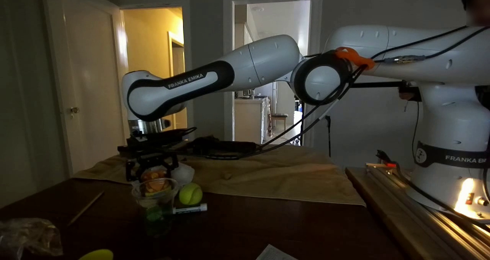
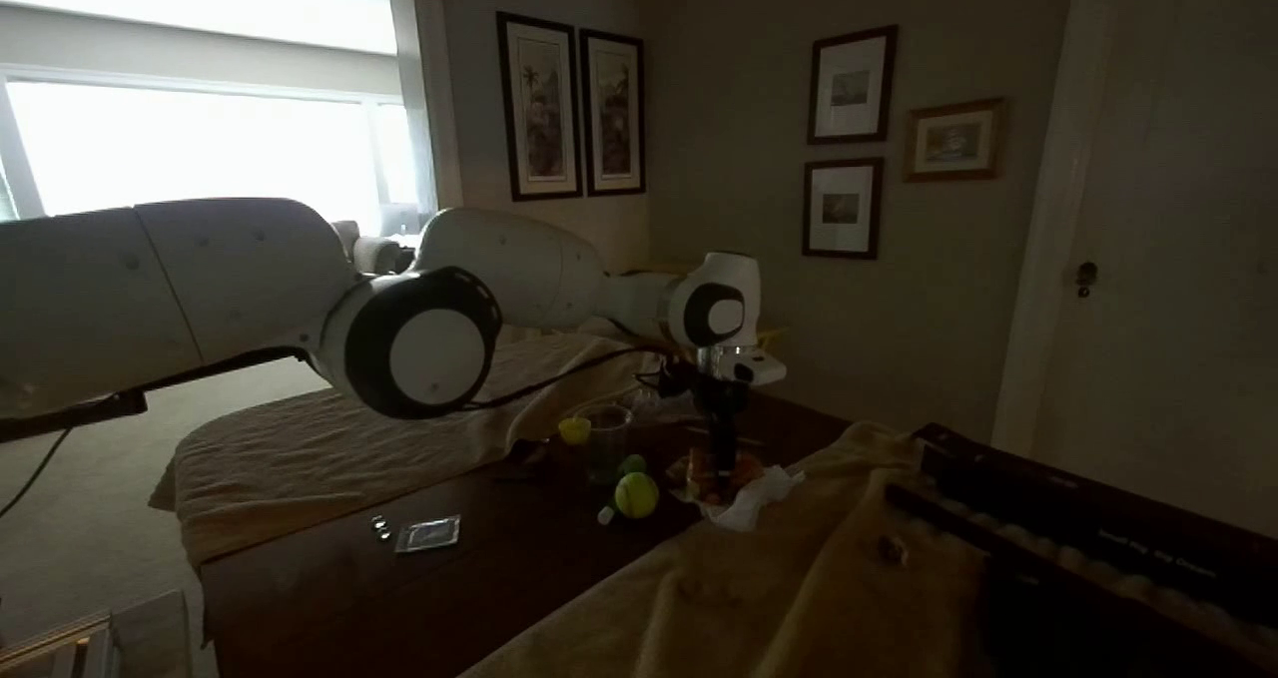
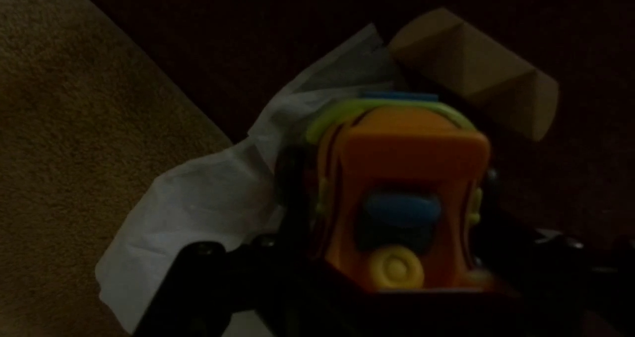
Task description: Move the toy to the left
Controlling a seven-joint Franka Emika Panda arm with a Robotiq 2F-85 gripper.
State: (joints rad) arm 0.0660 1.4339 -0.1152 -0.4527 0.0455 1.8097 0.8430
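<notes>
Pointing straight down from the outstretched arm [image 1: 317, 80], the gripper [image 3: 392, 183] is closing around the orange toy [image 3: 409, 151]

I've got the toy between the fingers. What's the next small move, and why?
I'd probably squeeze the gripper gently before moving the toy left: in the wrist view the fingers stand on both sides of it, but the dark picture doesn't show whether they hold it firmly.

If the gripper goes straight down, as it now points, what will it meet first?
Probably the orange toy between its fingers; depth is unclear, so these may touch the white paper or table first.
</notes>
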